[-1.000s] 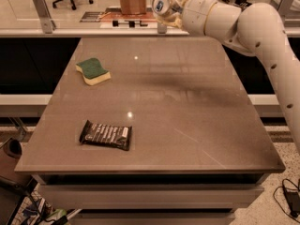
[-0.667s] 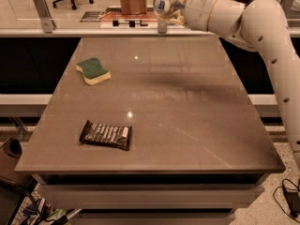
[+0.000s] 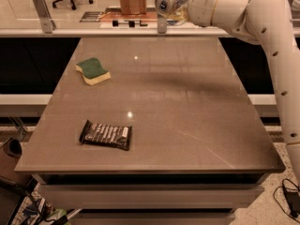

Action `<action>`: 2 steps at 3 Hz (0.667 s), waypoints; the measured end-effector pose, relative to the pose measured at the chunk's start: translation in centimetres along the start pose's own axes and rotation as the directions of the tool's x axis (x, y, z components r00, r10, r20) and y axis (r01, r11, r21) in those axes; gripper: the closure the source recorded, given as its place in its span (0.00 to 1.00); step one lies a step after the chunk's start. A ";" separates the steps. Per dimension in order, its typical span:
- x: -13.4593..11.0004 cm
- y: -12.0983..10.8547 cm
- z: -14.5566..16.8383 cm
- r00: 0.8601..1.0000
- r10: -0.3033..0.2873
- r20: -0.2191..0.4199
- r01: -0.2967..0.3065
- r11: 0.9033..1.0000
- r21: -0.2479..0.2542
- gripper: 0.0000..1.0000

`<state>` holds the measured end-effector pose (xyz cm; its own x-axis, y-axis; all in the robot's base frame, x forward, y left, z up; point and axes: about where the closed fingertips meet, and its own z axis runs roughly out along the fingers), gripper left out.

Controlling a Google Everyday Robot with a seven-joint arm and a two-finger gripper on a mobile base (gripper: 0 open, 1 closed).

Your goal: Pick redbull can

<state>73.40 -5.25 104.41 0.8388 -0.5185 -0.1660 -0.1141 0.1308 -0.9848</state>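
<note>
Above the table (image 3: 187,125), past its far edge, the can (image 3: 164,3) is held aloft on its side, silver top toward the camera, pinched in the gripper (image 3: 173,5). A sponge (image 3: 93,70) and a wrapper (image 3: 106,134) lie below. The pick is judged nearly done; only a steady grip is called for next.

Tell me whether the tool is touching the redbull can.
Touching. The camera view shows the tool up near the far edge of the table, shut on the redbull can and holding it in the air, off the tabletop.
</note>
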 end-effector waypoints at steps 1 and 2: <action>0.0 0.0 0.1 1.000 0.003 0.001 -0.003 1.000 0.000 1.00; -0.6 0.4 0.6 0.999 -0.045 -0.002 0.045 0.999 -0.025 1.00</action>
<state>73.15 -4.42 104.14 0.8418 -0.5258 -0.1218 -0.0899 0.0859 -0.9922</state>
